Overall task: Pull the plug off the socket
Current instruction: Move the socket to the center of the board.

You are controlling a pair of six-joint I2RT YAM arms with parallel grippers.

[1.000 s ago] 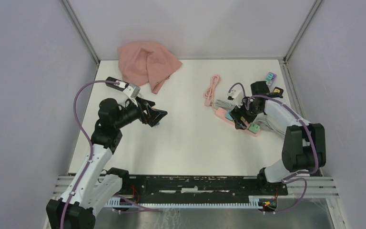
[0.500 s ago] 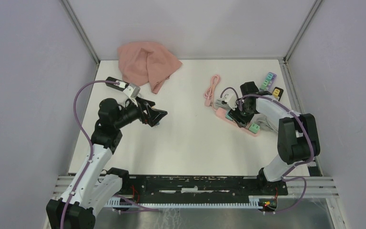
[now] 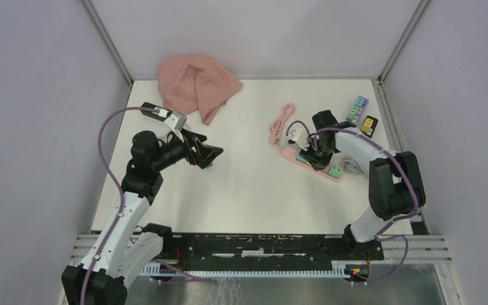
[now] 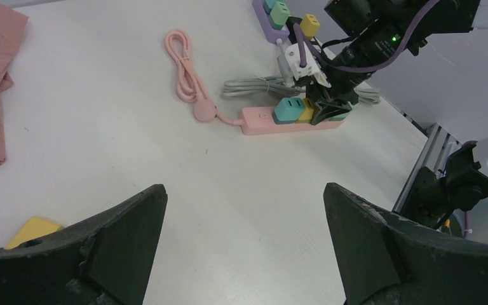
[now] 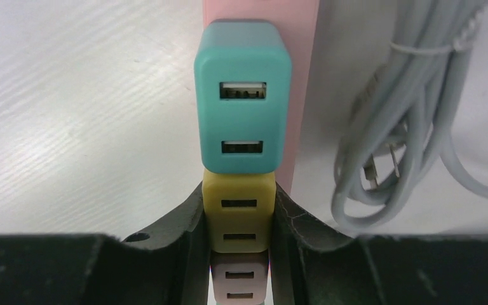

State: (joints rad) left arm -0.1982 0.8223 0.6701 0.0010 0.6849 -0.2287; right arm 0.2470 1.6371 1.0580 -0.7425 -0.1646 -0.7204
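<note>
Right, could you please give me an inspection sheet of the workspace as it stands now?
Surface: white table, no spills seen.
Job's things: pink power strip carrying a teal adapter, a yellow adapter and a third adapter in a row.
Clutter: pink cloth at the far edge; spare adapters at the far right; yellow item near the left arm.
Grippers: right gripper shut on the yellow adapter; left gripper open, holding nothing.
Cables: pink cable coiled at the strip's end; grey cable bundled beside the strip.
Surroundings: grey walls on three sides.
</note>
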